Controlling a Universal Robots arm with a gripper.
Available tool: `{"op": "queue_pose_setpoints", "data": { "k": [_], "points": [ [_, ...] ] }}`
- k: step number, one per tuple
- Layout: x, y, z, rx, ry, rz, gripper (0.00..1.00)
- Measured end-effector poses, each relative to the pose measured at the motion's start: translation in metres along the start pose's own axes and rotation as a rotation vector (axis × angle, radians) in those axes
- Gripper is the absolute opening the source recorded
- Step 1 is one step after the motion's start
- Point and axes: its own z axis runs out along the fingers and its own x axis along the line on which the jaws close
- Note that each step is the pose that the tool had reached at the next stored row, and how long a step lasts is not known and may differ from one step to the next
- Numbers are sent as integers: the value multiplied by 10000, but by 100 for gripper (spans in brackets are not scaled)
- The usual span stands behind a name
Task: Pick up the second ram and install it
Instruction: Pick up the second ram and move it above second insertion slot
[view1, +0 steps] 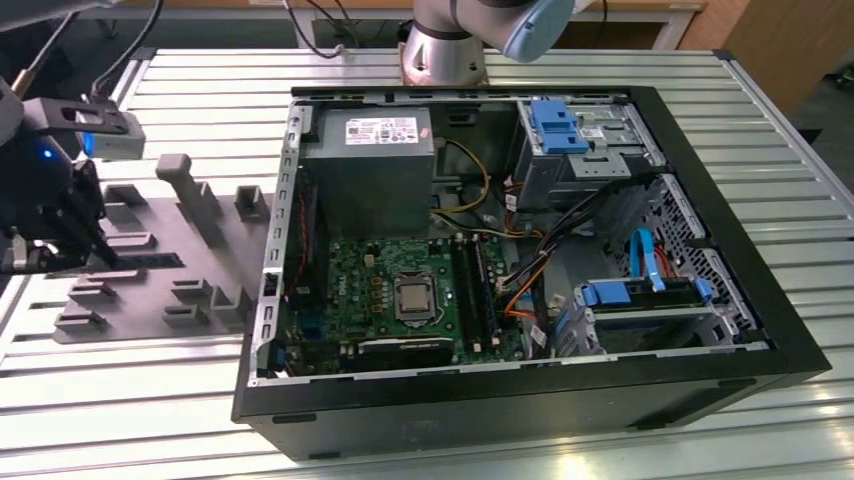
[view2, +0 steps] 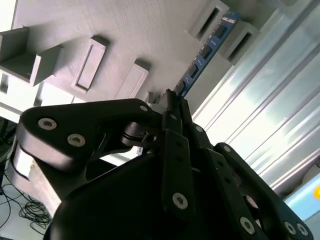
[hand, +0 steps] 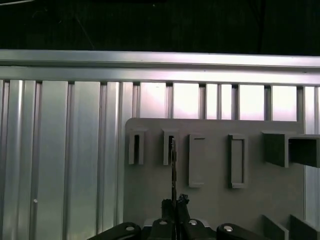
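While over the slatted metal table (hand: 65, 160), claw (view2: 172, 101) tight on the second ram (view2: 205, 52).

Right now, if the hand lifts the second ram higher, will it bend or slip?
Probably stiff: the second ram runs straight from the hand over the grey holder. Likely light, since it looks thin edge-on in the first wrist view. Gripped at one end, it may tilt.

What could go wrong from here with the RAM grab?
1. The gripper pinches the second ram near one end, while its far end is raised clear above the posts of the grey holder. It may tilt when moved.
2. Held so near one end, the stick could pivot.
3. Loose cables lie beside the motherboard slots and might snag it.
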Motion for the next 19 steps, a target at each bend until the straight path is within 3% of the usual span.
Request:
{"op": "queue_pose_setpoints", "data": {
  "k": [15,19],
  "points": [
    [-8,9,-607,-1,1,0,14],
    [-9,10,-682,1,10,-1,14]
  ]
}}
